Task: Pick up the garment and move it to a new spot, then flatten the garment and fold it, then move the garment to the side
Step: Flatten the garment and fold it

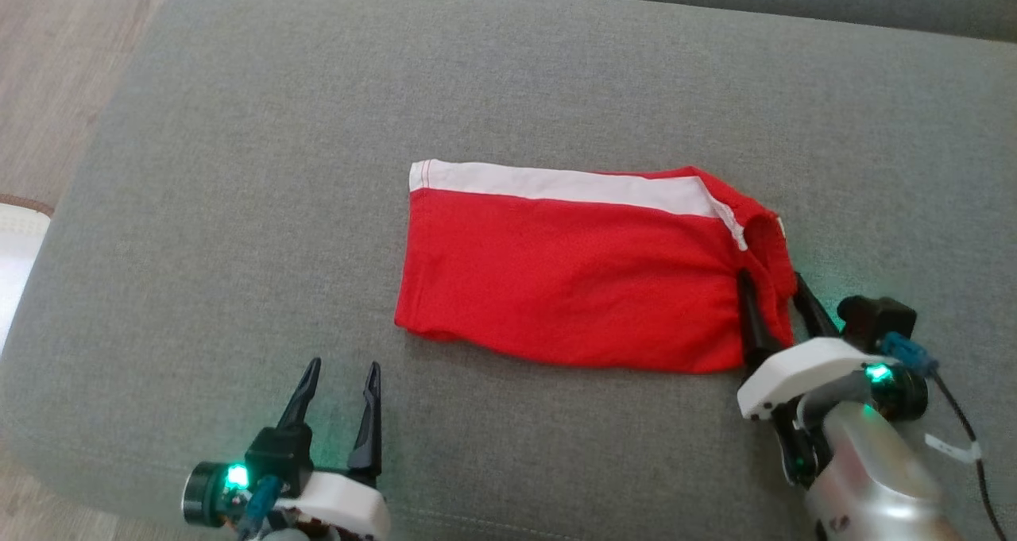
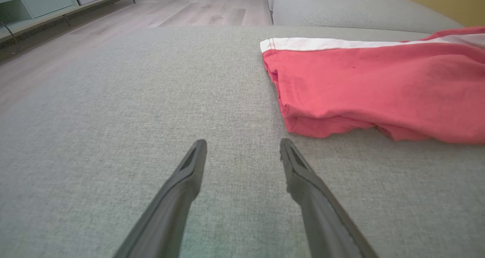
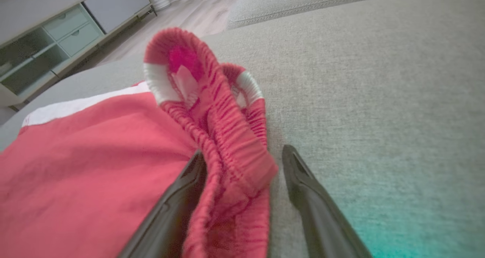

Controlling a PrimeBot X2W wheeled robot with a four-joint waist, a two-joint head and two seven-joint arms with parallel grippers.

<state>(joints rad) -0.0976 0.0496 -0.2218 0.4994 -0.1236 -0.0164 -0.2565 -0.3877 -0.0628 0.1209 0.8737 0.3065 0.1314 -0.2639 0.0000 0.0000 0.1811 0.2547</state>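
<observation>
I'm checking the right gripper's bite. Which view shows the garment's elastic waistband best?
Right wrist view: the gathered waistband stands close up between the open right gripper's fingers. The head view shows it small, bunched at the garment's right end; the left wrist view shows the garment's opposite end.

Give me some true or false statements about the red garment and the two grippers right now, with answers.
1. The garment lies on the grey cushion. True.
2. The left gripper is shut on the garment. False: it is open, apart from the garment, over bare cushion.
3. The right gripper has its open fingers on either side of the elastic waistband. True.
4. In the head view, the white stripe runs along the garment's near edge. False: it runs along the far edge.
</observation>
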